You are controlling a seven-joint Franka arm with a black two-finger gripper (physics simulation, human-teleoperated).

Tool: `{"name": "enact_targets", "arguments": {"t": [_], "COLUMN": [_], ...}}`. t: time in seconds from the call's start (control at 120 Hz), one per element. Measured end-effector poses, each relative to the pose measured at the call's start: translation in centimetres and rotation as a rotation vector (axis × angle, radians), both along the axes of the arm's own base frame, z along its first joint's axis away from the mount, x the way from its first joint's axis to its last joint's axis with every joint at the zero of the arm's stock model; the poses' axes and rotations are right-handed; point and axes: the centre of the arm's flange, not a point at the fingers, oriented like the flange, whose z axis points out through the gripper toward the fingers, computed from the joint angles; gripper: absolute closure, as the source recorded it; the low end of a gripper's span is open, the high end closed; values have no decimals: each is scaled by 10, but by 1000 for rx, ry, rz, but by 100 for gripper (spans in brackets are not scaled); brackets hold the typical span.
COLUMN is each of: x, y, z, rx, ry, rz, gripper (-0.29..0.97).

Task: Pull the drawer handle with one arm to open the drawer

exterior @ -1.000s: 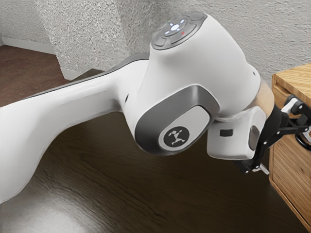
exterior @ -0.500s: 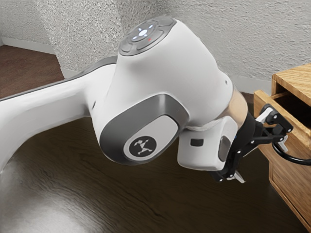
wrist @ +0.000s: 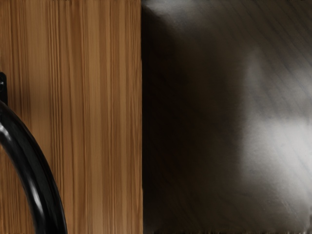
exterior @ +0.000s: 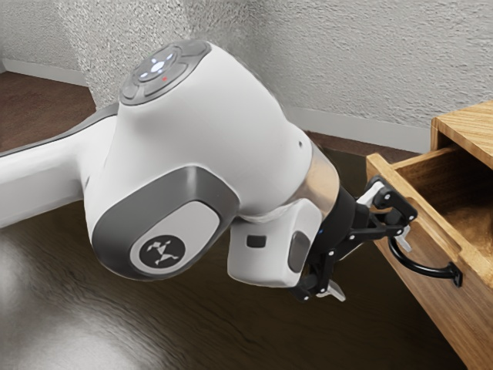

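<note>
Drawn back since a second ago, my gripper [exterior: 394,216] has pulled the drawer [exterior: 406,179] well out, fingers spread wide open, one hooked behind the drawer handle [exterior: 425,268] end nearest me.

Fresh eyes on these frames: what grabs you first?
The big white arm dominates the exterior view's left and centre. At that view's right, the wooden drawer stands partly open, its inside showing, with the black hand at the upper end of its curved black handle. In the wrist view that handle arcs across the drawer's wood front.
</note>
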Motion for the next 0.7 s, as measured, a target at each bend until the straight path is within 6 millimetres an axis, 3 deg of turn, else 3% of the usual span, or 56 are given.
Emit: {"name": "enact_targets", "arguments": {"t": [0.7], "x": [-41], "y": [34], "z": [-3], "rx": [-4], "ry": [-12], "rz": [30], "gripper": [0]}}
